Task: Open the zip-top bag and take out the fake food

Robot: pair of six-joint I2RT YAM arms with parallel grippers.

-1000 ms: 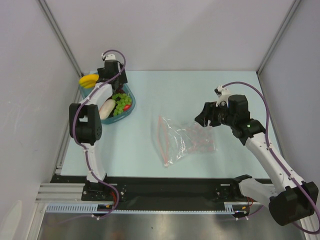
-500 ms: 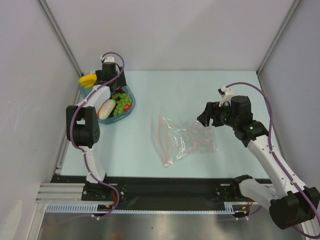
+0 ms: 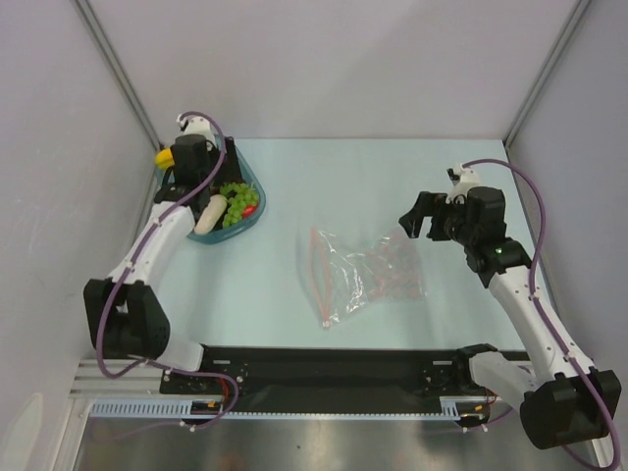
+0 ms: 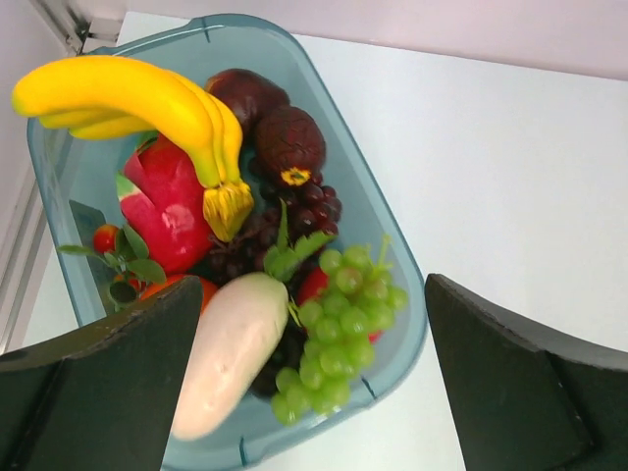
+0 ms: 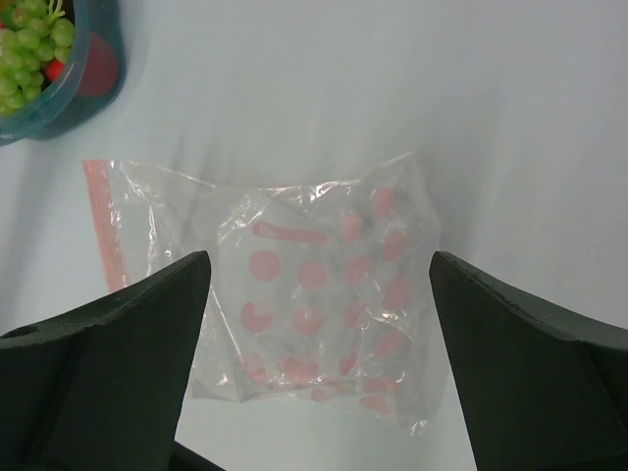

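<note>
**Clear plastic lies flat and empty; both arms pull away**

You are looking at a release. A second ago the right arm (image 3: 491, 257) hangs close over the bag's right edge with its jaws narrower. Now it sits further right, clear of the plastic, with its jaws wide and holding nothing. The left arm (image 3: 162, 231) changes too: its elbow swings down to the near left, while its jaws stay above the teal tray (image 3: 257, 214), spread wide and empty.

Take that to mean the removal is most likely done and both arms are retreating.

The fake food (image 4: 265, 245) is piled in the tray at the far left of the table (image 3: 392, 167). It includes a banana (image 4: 128, 98), green grapes (image 4: 343, 294), a white oval piece (image 4: 231, 348) and a dark purple piece (image 4: 289, 137).

The zip-top bag (image 3: 358, 270) lies by itself near the middle of the table, well apart from the tray. It is crumpled and slack, and you see only its printed pink dots (image 5: 314, 275) through it, no food. Its pinkish-red zip strip (image 5: 103, 221) runs along the left edge. In the top view the two sides of the strip seem parted, though you cannot be sure.
</note>
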